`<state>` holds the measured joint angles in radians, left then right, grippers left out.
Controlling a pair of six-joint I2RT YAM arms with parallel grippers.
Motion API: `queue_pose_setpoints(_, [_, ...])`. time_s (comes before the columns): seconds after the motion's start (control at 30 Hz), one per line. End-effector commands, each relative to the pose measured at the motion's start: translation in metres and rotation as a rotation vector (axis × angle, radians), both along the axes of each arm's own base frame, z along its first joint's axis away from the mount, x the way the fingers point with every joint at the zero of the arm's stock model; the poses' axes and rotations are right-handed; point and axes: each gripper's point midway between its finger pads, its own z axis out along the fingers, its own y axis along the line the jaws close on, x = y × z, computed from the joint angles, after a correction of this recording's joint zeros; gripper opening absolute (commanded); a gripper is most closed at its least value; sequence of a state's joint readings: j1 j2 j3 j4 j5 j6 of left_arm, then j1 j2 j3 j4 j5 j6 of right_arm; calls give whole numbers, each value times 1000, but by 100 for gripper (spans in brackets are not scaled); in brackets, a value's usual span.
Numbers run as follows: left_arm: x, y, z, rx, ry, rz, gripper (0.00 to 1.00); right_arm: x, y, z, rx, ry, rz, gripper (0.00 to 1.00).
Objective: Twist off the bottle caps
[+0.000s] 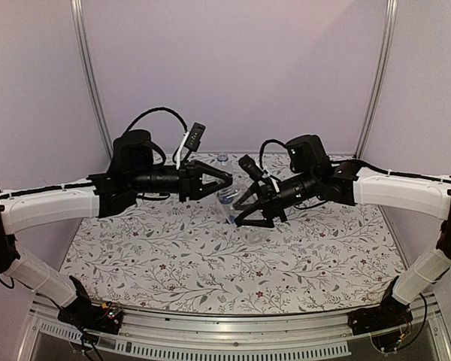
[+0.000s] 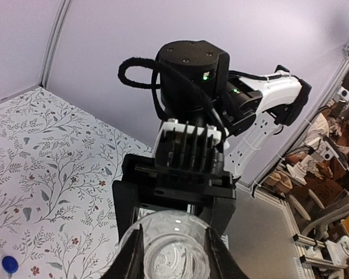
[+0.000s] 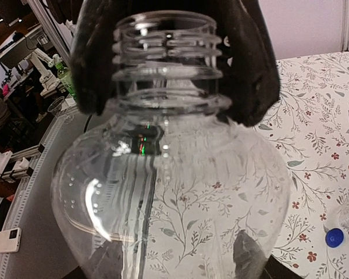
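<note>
Floral-print table (image 1: 173,263), lilac walls. The right gripper (image 1: 242,213) is opening around the body of the clear bottle (image 3: 168,186), which is held off the table. On the left gripper (image 1: 227,183), the fingers (image 3: 253,64) flank the neck; whether they press, cannot tell. Threads bare, mouth uncapped. The blue cap (image 3: 334,237) lies on the table. Risk: the thin wall buckles or slips under a squeeze, and the bottle drops.
</note>
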<state>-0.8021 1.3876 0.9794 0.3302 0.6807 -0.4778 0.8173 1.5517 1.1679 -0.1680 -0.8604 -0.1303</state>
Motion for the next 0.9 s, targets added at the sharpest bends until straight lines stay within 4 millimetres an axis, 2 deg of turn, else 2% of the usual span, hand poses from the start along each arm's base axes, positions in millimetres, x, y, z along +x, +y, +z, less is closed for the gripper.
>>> queue_pose_setpoints(0.0, [-5,5,15,-37,-40,25,0,10,1,3,-17,-26,-62,67])
queue_pose_setpoints(0.13, [-3,11,19,-49,-47,60,0,9,-1,3,-14,-27,-64,80])
queue_pose_setpoints(0.37, [0,15,15,-26,-45,95,0,13,-3,10,-5,-57,-97,98])
queue_pose_setpoints(0.57, [23,24,8,9,50,268,0,31,-8,17,-9,-111,-213,99])
queue_pose_setpoints(0.67, [36,31,-2,51,101,373,0,40,-11,24,0,-138,-277,99])
queue_pose_setpoints(0.87, [43,40,-2,30,165,471,0,57,-15,29,-12,-176,-391,99])
